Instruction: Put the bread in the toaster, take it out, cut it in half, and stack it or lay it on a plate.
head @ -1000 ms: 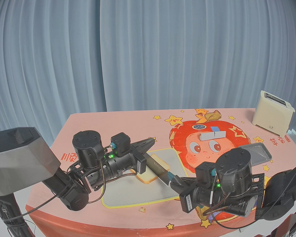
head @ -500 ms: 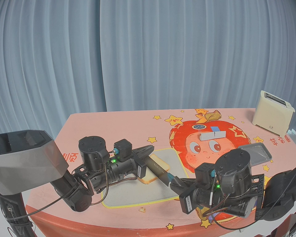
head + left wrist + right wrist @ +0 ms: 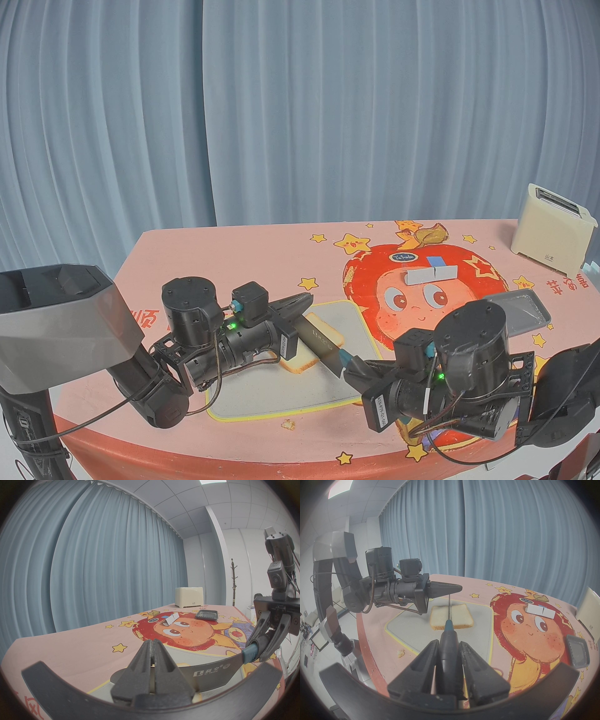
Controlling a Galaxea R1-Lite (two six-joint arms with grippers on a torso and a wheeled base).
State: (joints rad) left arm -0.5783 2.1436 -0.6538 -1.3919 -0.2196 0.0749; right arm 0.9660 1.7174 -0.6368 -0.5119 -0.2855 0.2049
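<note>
Right tool (image 3: 448,645) clamping knife (image 3: 325,347) handle, blade pointing across bread (image 3: 461,617) toward closed left tool (image 3: 152,644).

The knife (image 3: 320,342) has a matt grey metal blade and black and teal plastic handle; the toaster (image 3: 552,229) at two o'clock looks smooth cream plastic.
</note>
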